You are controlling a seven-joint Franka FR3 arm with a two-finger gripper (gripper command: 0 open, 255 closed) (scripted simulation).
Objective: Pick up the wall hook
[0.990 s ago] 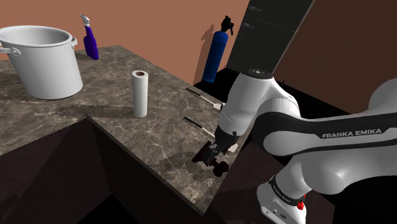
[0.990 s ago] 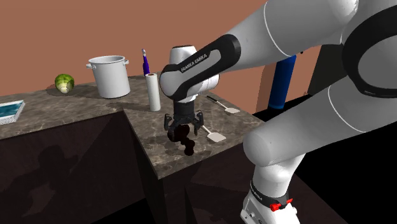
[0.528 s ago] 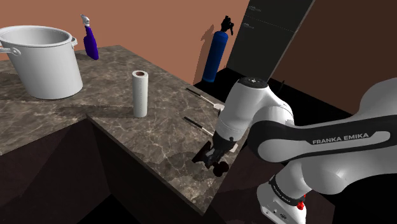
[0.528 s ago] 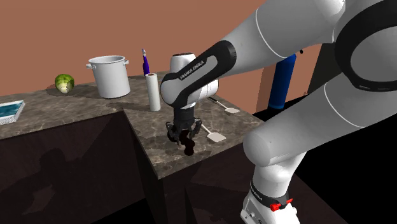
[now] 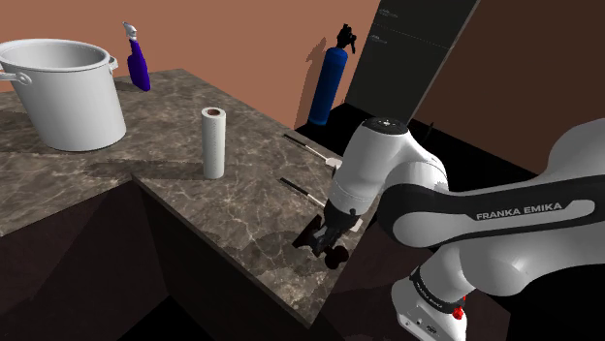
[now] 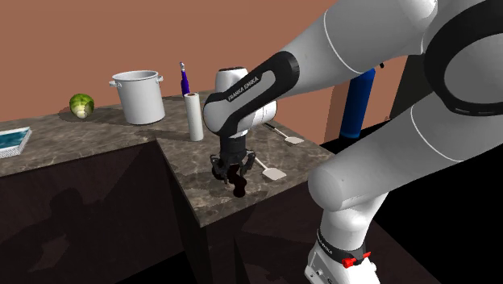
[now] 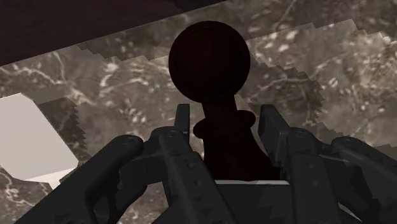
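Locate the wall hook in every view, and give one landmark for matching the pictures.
Shoulder view: the wall hook is low and right of centre, by the counter's edge, just under the gripper.
Second exterior view: the wall hook is near the centre, above the counter's corner, under the gripper.
Wrist view: the wall hook's stem runs between the fingers, its round knob beyond them.
Shared landmark: the black gripper.

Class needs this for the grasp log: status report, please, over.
Gripper shut on wall hook, fingers clasping its stem. Hook low by the counter edge. White spatula beside it, clear of the fingers.
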